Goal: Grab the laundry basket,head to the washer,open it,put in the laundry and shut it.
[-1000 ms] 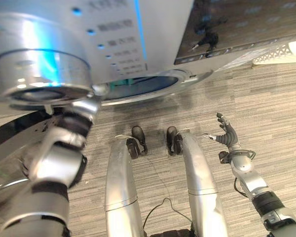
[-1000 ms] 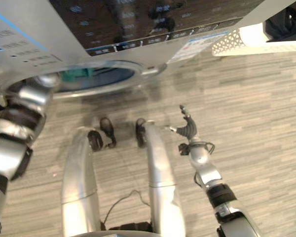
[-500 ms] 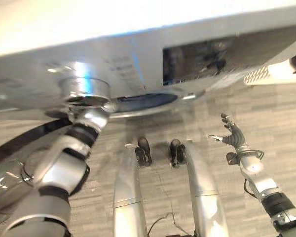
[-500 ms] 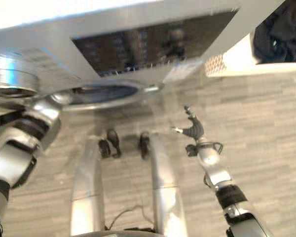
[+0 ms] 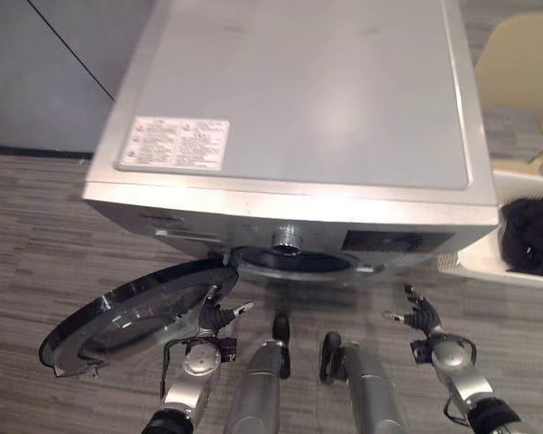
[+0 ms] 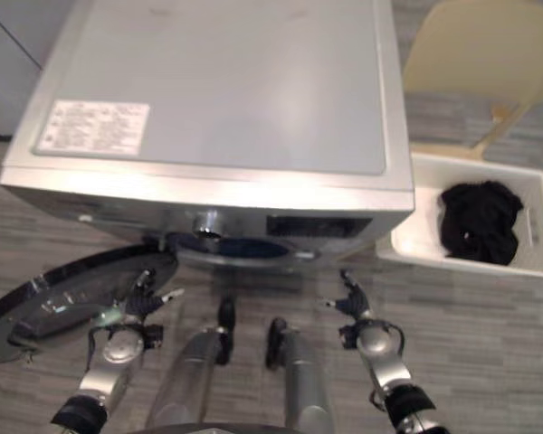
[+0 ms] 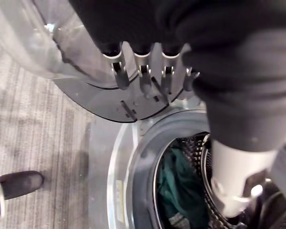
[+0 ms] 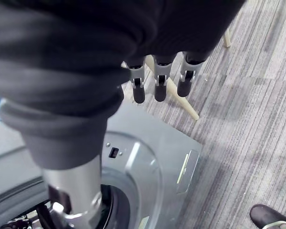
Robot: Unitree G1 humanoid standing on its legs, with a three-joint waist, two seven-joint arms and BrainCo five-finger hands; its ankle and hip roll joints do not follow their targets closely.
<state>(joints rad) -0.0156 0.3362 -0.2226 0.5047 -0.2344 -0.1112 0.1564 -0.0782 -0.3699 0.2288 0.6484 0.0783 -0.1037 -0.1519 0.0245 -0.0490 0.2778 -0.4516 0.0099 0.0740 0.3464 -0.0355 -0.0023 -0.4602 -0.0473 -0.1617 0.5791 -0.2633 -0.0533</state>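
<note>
Looking down from the head camera, I see the washer [image 5: 299, 99] taking up the scene from 10 to 2 o'clock, its round door [image 5: 131, 316] swung wide open and lying out toward 8 o'clock, the drum opening [image 5: 294, 262] uncovered below the front panel. My left hand [image 5: 219, 314] sits at the near edge of that door, fingers [image 7: 144, 78] straight and loosely spread; through the left wrist camera the fingertips reach over the door's dark rim, though I cannot tell whether they actually touch it. In that same camera I can see into the drum, where a teal garment [image 7: 178, 188] lies inside. My right hand [image 5: 423, 318] hangs in the air at about 5 o'clock, above the grey striped floor [image 6: 489, 334], fingers straight and relaxed, holding nothing. The white laundry basket [image 6: 407, 240] sits on a pale yellow chair at 3 o'clock, just beside the washer's right side and well apart from both hands, with a bundle of black laundry [image 6: 480, 221] inside it. The chair's backrest stands behind the basket, toward 1 o'clock.
</note>
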